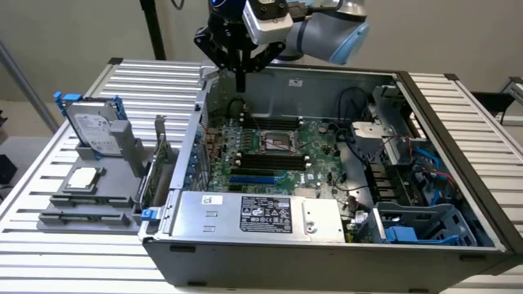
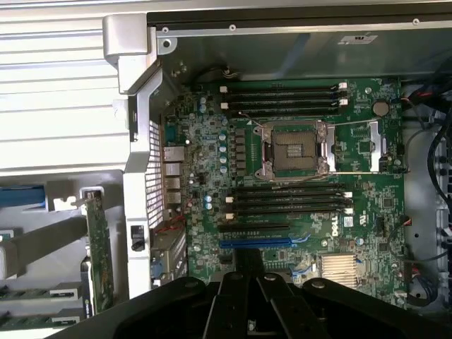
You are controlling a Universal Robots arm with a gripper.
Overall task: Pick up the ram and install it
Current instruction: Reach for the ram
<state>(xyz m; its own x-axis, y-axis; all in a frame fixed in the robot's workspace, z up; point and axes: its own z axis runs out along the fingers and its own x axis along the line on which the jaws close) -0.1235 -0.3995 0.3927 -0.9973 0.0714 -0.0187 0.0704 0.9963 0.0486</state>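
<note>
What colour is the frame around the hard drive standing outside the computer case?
Blue. The frame shows best in the exterior view.

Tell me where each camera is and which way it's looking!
Exterior view: off the arm, high up beside the open computer case, looking down slantwise into it; the arm and its shut gripper hang over the case's far wall.
Wrist view: on the wrist, looking straight down at the motherboard; the gripper's black body shows at one edge.
Both views share the motherboard, its processor socket and the case.
</note>
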